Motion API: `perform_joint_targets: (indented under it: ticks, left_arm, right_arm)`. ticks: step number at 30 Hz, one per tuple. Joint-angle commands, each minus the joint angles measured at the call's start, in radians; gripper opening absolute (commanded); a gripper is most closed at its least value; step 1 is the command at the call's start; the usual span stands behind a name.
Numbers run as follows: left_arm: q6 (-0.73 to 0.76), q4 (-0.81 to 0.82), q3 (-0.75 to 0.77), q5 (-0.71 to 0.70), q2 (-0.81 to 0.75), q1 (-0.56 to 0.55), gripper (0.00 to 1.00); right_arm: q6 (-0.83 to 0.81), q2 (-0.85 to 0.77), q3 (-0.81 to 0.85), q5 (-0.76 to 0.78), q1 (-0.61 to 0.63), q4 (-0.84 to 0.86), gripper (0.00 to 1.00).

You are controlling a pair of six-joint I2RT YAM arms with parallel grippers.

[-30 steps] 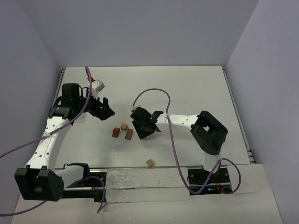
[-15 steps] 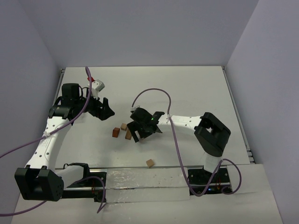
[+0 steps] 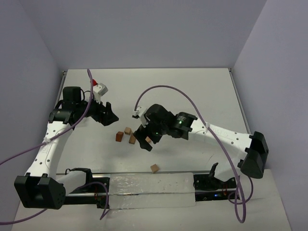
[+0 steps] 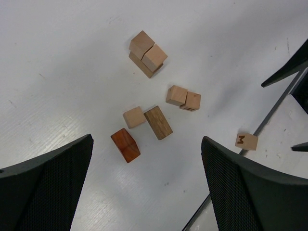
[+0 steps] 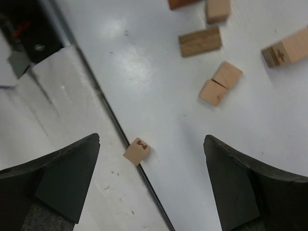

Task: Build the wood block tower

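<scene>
Several small wood blocks lie loose on the white table (image 3: 202,91); a small stack stands too, two cubes on a flat block. In the left wrist view I see a reddish block (image 4: 125,145), a brown cuboid (image 4: 158,122), a tan cube (image 4: 134,117), two touching pairs (image 4: 183,97) (image 4: 147,48) and a lettered cube (image 4: 246,141). My left gripper (image 4: 149,192) hangs open above them, holding nothing. My right gripper (image 5: 151,185) is open and empty high over the table behind the lettered cube (image 5: 137,151), which rests on the table's dark seam. From above, the right gripper (image 3: 143,141) hovers beside the cluster (image 3: 127,131).
A dark seam (image 5: 98,94) separates the table from the front strip (image 3: 144,184). The lone cube (image 3: 154,168) sits at that edge. Purple cables (image 3: 163,91) arc over both arms. Grey walls close the back and sides.
My right gripper has opened and risen by the cluster. The right arm's elbow has swung far out to the right. The left arm has not moved.
</scene>
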Motion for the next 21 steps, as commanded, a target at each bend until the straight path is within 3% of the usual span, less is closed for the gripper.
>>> perform_joint_targets:
  ticks: [1,3,4,13,21]
  left_arm:
    - [0.02,-0.01,0.052,0.068,-0.041,0.005,0.99]
    - [0.026,-0.01,0.051,0.072,-0.047,0.005,0.99]
    - [0.03,-0.006,0.048,0.076,-0.053,0.005,0.99]
    - [0.029,-0.014,0.092,0.103,-0.031,0.006,0.99]
    - [0.009,-0.028,0.136,0.211,0.019,0.035,0.99]
  right_arm:
    - [-0.251,-0.042,0.091,-0.216,-0.01,-0.108,0.94]
    - [-0.342,-0.054,0.081,-0.268,-0.025,-0.106,0.99]
    - [-0.467,-0.051,0.071,-0.279,-0.038,-0.111,1.0]
    - [-1.116,0.069,0.024,-0.242,-0.112,-0.153,1.0]
    - [-1.273,0.2,0.04,-0.387,-0.189,-0.097,1.0]
